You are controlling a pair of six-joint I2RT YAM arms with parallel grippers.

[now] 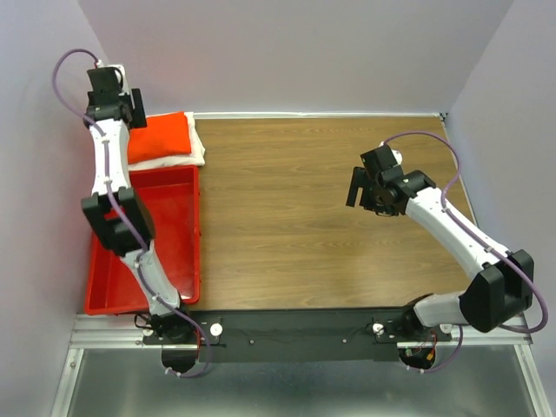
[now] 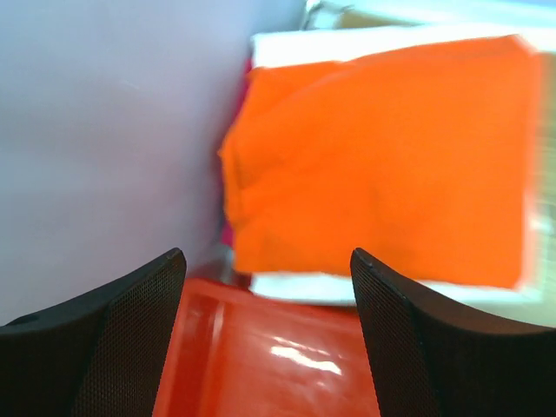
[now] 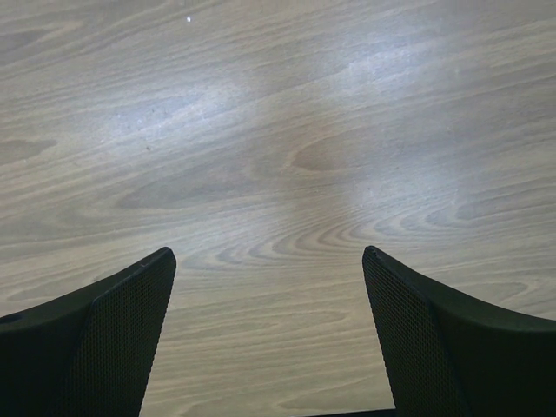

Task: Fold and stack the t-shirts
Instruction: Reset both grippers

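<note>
Wood-grain bench (image 1: 313,217): flat, smooth. Rigid glossy red bin (image 1: 178,252) sits at its left edge. Behind the bin, the soft orange t-shirt (image 1: 161,137) lies folded square atop the white t-shirt (image 1: 198,149), likely the finished pile. Left pincer (image 2: 268,261) is spread and empty near the stack. Right pincer (image 3: 269,256) is spread over bare wood.

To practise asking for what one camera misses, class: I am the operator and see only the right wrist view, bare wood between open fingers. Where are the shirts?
Observer: The orange shirt lies folded on the white shirt, at the far left corner of the table.
Operator: Does the left gripper hold either?
Observer: No. The left gripper is open beside them, holding nothing.
Operator: What lies nearer than the shirts?
Observer: A red bin, right against their near side.
</note>
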